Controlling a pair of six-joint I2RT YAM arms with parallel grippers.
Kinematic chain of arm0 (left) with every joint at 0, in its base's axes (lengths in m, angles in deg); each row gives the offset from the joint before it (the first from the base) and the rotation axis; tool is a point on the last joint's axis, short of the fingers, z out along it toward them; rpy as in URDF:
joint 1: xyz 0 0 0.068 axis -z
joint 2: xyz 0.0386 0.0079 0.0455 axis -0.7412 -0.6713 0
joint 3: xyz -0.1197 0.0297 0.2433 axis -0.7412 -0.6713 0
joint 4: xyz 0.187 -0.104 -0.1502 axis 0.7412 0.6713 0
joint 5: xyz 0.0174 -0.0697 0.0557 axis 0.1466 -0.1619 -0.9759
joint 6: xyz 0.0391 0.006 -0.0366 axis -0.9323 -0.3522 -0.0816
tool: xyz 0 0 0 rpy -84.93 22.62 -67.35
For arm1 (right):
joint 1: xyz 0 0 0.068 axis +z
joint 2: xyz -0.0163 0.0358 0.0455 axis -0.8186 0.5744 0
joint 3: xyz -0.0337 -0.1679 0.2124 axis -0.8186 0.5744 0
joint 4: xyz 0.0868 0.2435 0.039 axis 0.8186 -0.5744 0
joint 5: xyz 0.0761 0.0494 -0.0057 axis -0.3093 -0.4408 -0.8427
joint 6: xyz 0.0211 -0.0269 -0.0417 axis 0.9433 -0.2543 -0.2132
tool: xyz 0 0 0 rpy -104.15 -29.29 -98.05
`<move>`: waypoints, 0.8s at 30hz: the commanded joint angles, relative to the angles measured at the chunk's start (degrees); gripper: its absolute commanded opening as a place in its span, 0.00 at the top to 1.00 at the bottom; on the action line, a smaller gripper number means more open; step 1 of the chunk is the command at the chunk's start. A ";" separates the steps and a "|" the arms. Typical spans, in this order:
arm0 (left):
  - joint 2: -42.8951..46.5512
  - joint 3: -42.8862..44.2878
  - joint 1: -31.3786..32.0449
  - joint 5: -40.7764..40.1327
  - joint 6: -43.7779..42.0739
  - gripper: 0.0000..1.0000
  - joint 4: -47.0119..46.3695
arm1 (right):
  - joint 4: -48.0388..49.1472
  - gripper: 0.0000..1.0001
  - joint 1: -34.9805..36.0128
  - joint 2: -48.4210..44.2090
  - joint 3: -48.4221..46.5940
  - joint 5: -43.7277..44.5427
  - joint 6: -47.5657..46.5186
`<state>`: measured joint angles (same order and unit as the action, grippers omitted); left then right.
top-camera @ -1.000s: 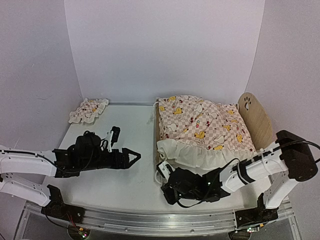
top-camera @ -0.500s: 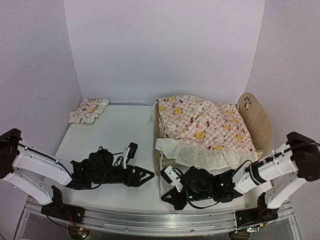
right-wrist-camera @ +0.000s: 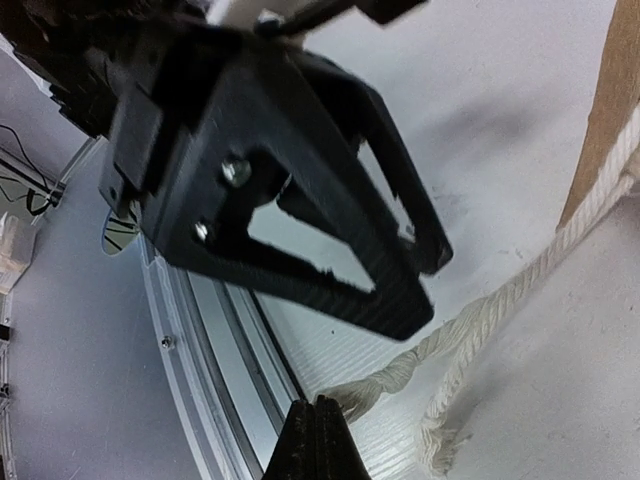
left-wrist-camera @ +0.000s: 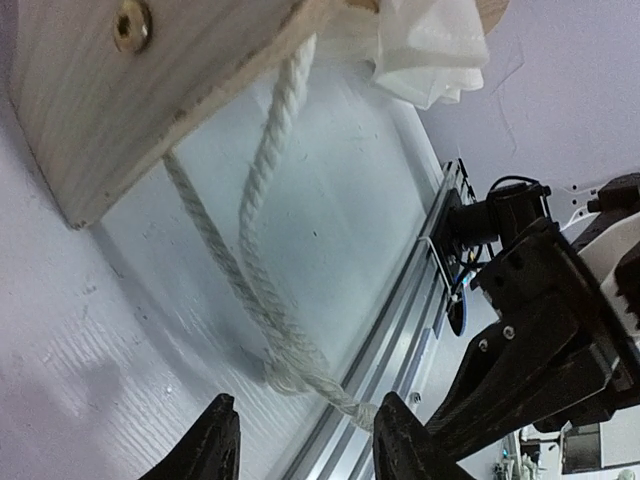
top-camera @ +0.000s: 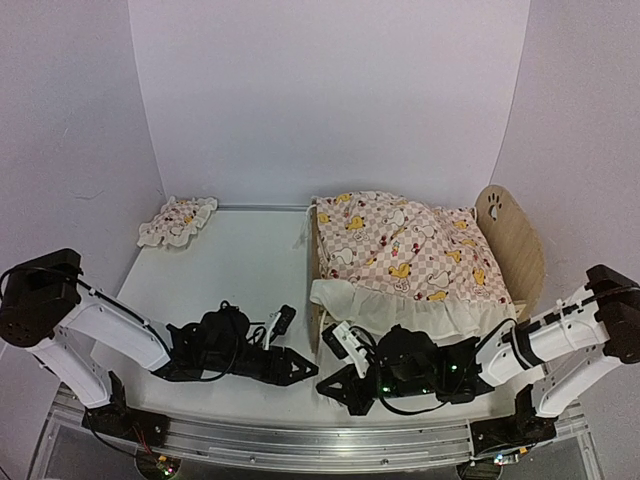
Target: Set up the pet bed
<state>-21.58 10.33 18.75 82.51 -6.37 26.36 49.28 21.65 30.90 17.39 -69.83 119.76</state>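
The pet bed (top-camera: 507,238) stands at the right with its paw-print headboard up, under a pink duck-print cover (top-camera: 400,245). A white rope (left-wrist-camera: 262,205) hangs from the bed's wooden foot corner (left-wrist-camera: 120,110) down onto the table. My left gripper (top-camera: 306,369) is open, its jaws (left-wrist-camera: 305,405) just short of the rope. My right gripper (top-camera: 336,386) is shut, its tips (right-wrist-camera: 318,408) right at the frayed end of the rope (right-wrist-camera: 470,335). Whether they pinch it is not clear. The left gripper (right-wrist-camera: 300,200) fills the right wrist view.
A small ruffled pillow (top-camera: 178,220) lies at the far left of the table. The aluminium rail (top-camera: 300,440) runs along the near edge, right under both grippers. The cover's white ruffle (top-camera: 400,315) hangs along the bed's near side.
The left gripper has dropped toward the near edge, the right has risen, and they have come together by the bed's foot corner. The left gripper's jaws have narrowed near the rope end. The right stays shut.
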 commanded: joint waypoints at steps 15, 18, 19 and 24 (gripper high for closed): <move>-3.39 0.95 -2.04 13.25 14.23 0.47 -7.18 | 9.57 1.00 3.16 4.76 -2.35 3.12 -5.17; -3.67 1.08 -2.08 13.63 14.85 0.40 -7.13 | 9.75 1.00 3.75 4.56 -2.49 3.09 -5.34; -4.53 1.65 -2.08 14.26 14.86 0.40 -7.15 | 9.74 1.00 3.98 4.69 -2.71 3.15 -5.51; -3.23 -0.45 -3.32 10.94 14.50 0.41 -7.03 | 5.22 1.00 4.09 4.15 -3.45 6.04 -4.68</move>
<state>-26.93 11.18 16.61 95.42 7.77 22.33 55.51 25.02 35.71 16.56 -66.16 114.93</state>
